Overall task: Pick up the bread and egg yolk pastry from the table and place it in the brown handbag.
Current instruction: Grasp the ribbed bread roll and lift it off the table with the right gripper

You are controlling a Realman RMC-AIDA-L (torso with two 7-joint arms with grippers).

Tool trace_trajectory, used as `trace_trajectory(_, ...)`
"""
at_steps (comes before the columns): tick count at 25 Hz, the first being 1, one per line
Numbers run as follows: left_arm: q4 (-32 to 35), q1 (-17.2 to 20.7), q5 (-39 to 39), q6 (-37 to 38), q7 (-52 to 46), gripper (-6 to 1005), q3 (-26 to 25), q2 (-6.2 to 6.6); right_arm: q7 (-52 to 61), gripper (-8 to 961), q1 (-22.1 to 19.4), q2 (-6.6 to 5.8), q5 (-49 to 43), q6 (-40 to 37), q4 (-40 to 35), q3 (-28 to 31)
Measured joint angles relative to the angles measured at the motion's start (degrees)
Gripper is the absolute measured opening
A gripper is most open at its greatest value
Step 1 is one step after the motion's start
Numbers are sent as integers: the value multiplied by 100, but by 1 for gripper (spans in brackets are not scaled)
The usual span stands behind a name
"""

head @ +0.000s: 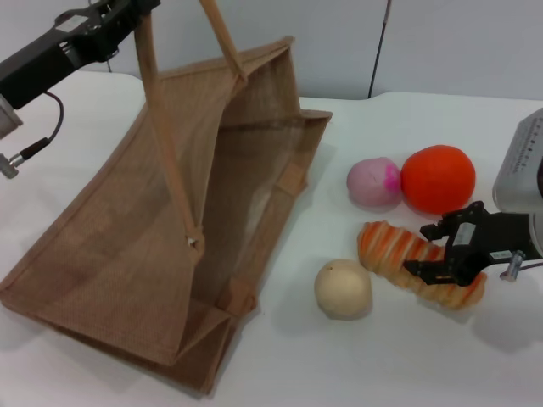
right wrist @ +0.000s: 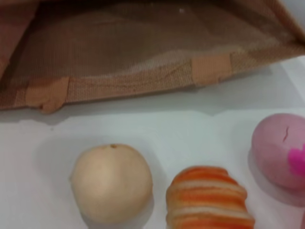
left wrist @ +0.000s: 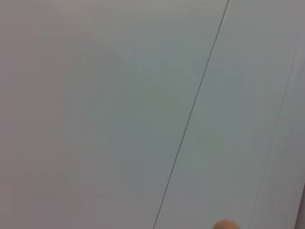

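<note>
Right gripper (head: 434, 273), jaws spread, straddling the striped tan-orange bread loaf (head: 399, 254) on the white table (head: 339, 365). Beside it, round cream egg yolk pastry (head: 343, 289). Left gripper (head: 127, 8) up high on a handle, likely holding the brown jute handbag (head: 127, 254) open; its jaws impossible to tell.

Bread, pastry and bag on the white bench (head: 407, 365)

The striped tan-and-orange elongated bread (head: 407, 254) lay beside the round cream egg yolk pastry (head: 343, 288); the coarse brown jute handbag (head: 136, 246) gaped open nearby.
</note>
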Motion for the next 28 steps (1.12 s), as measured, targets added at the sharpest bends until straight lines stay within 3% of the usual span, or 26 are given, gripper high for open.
trace_trajectory(10,-49,-4,-7,0,20,122,-5,4,31,635,183,33,-11,-50,253,184)
trace_trajectory(15,-49,-14,-8,0,21,122,0,4,1,870,426,61,-12,-187,573,187)
trace_trajectory(20,-48,-14,-15,0,21,122,-1,4,-1,889,724,96,-34,-342,1036,192)
trace_trajectory(23,-48,-14,-17,0,20,122,-5,3,28,900,771,182,-218,-322,1109,228)
trace_trajectory(28,-48,-9,-2,3,20,122,-16,3,55,903,774,436,-789,-358,1068,607)
